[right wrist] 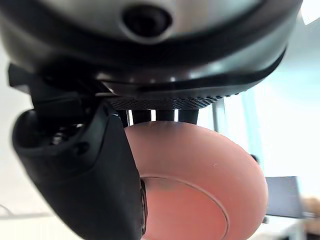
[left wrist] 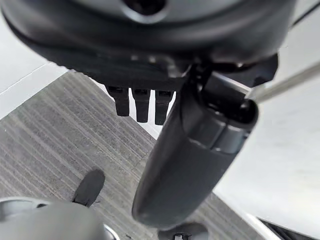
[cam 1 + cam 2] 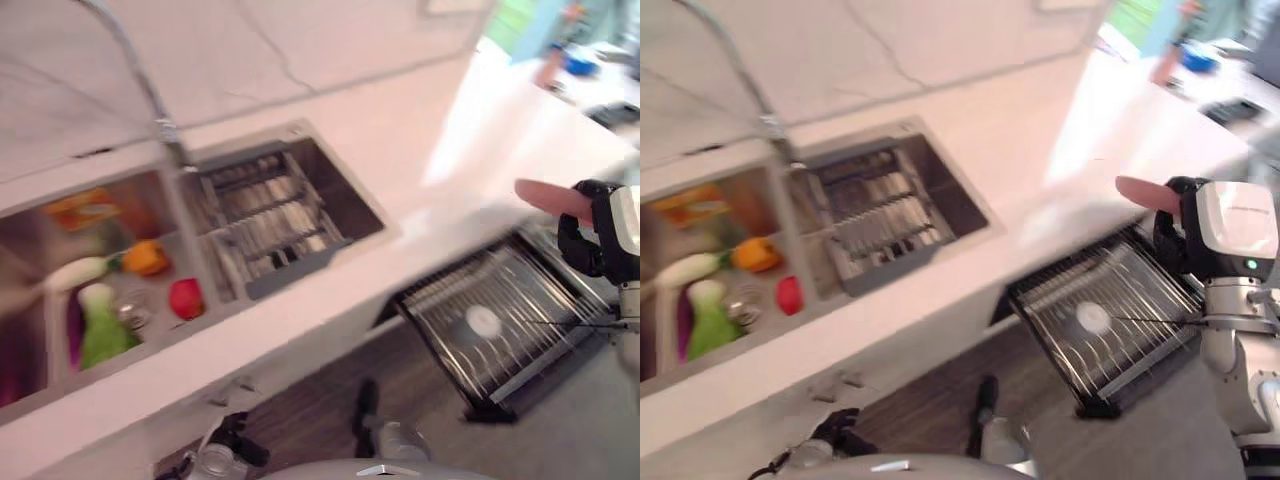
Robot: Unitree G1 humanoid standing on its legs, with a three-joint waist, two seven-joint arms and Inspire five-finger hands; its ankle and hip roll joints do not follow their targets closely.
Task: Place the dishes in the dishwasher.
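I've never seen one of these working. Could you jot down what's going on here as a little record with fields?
right hand: shut on a pink plate, held above the dishwasher rack
left hand: low, over the floor, holding nothing
dishwasher rack: pulled out below the counter, one small white item on it
counter: white, with a sink
sink: toy vegetables on the left, a drying rack on the right

Pink plate, black wire rack, white counter
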